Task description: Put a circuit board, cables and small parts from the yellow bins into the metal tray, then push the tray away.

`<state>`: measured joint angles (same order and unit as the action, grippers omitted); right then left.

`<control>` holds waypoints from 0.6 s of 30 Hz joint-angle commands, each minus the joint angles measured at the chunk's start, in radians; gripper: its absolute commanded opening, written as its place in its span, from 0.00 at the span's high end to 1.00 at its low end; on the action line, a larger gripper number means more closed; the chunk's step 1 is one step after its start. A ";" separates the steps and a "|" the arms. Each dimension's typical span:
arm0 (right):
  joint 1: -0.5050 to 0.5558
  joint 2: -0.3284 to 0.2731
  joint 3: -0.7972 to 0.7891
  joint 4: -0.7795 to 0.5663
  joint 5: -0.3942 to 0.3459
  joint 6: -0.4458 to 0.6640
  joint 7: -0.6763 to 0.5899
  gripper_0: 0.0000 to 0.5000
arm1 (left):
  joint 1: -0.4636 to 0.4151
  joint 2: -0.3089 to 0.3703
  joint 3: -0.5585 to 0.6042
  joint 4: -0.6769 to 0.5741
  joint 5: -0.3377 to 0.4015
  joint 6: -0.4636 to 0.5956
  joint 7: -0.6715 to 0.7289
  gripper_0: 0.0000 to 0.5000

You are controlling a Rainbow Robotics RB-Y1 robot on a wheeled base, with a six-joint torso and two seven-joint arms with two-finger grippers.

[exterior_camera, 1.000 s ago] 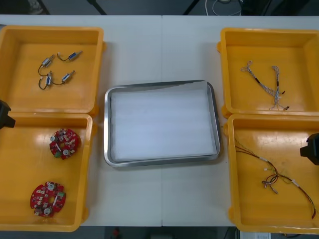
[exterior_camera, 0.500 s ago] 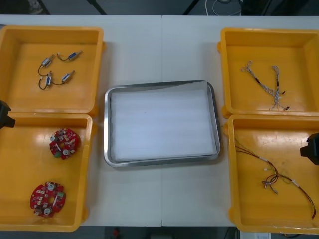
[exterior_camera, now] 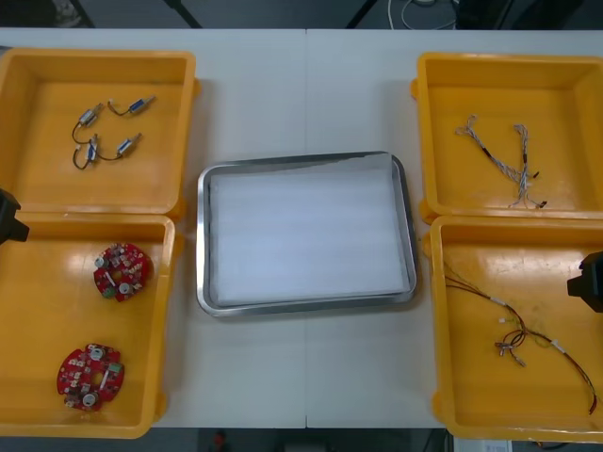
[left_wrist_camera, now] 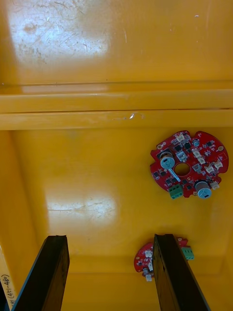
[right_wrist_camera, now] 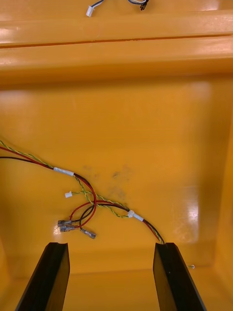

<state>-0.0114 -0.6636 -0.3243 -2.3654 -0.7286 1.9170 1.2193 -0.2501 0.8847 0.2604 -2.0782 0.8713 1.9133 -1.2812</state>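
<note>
Left gripper (left_wrist_camera: 110, 238) hangs wide open over my near yellow bin (exterior_camera: 38, 311), right gripper (right_wrist_camera: 110, 245) open too. Metal tray (exterior_camera: 203, 235) sits empty between the bins; I'd centre over one circuit board (left_wrist_camera: 189, 165) first, then drop straight.

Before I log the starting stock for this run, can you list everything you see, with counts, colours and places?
table: one, light, under everything
yellow bins: four, two at each side of the table
metal tray: one, shiny rim, white inside, between the bins, nothing in it
circuit boards: two, round and red, near left bin
small metal parts: four, silver with dark wires, far left bin
pale twisted cables: a small bunch, far right bin
red and yellow cables: one tangle with black strands, near right bin
left gripper: black fingers open, above the near left bin
right gripper: black fingers open, above the near right bin
</note>
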 commanded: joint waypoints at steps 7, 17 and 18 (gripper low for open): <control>-0.015 -0.051 -0.041 -0.011 0.009 0.003 0.000 0.00 | 0.015 -0.007 0.031 -0.013 -0.009 0.007 0.057 0.00; 0.039 -0.070 -0.052 -0.044 -0.003 0.003 0.016 0.00 | 0.051 -0.023 0.003 -0.030 0.014 0.007 0.063 0.00; 0.047 -0.070 -0.052 -0.044 -0.006 0.003 0.017 0.00 | 0.060 -0.023 0.003 -0.040 0.020 0.007 0.063 0.00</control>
<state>-0.0031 -0.6945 -0.3428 -2.3749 -0.7286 1.9170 1.2195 -0.2230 0.8691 0.2601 -2.0785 0.8749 1.9134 -1.2812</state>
